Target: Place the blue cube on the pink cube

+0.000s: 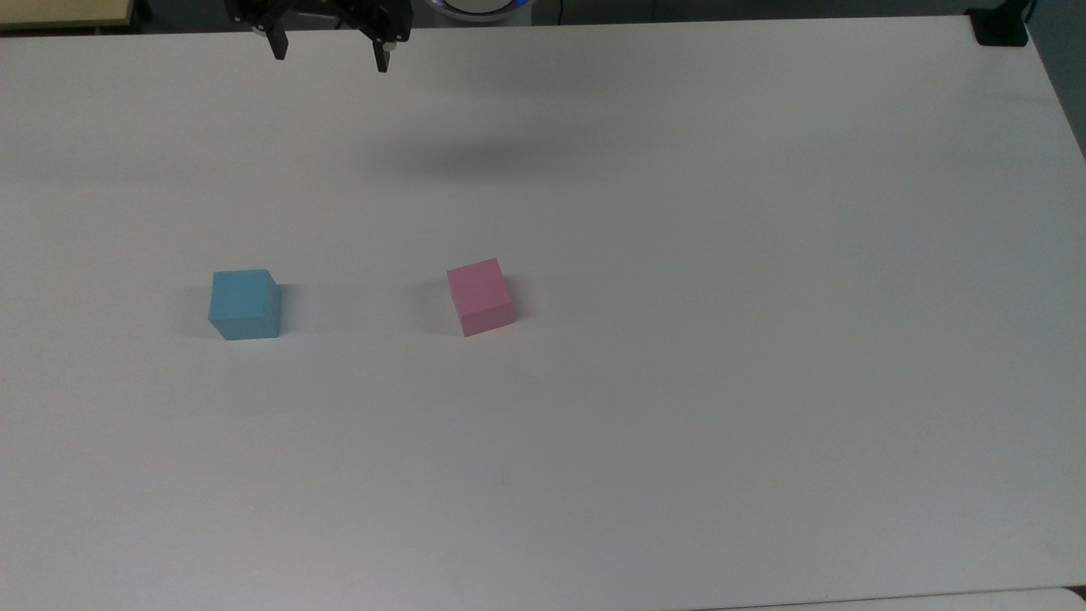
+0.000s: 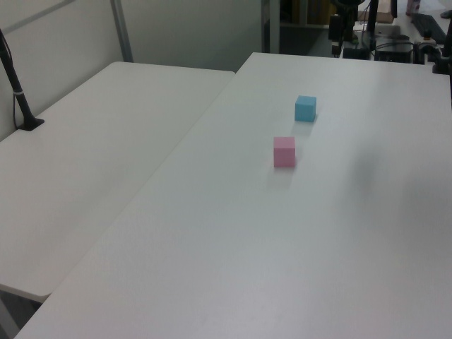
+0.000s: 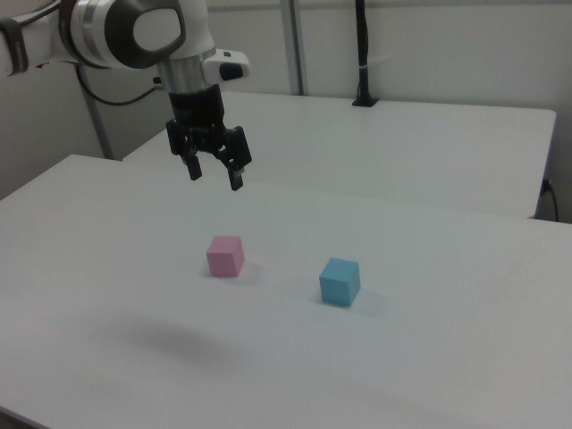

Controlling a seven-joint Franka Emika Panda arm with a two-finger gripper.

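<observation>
White table [image 1: 679,255], blue cube [image 1: 244,304] mid-left of top view, pink cube [image 1: 480,296] beside, apart. Gripper [image 1: 329,58] upper left, raised, fingers apart, holding nothing.

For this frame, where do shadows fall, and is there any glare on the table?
Top view: a soft, diffuse shadow on the table, below the open end effector; short shadows right of the blue cube and the pink cube. Right view: a faint smudge of shadow near the front edge, below the pink cube. No glare in either; lighting is even.
</observation>
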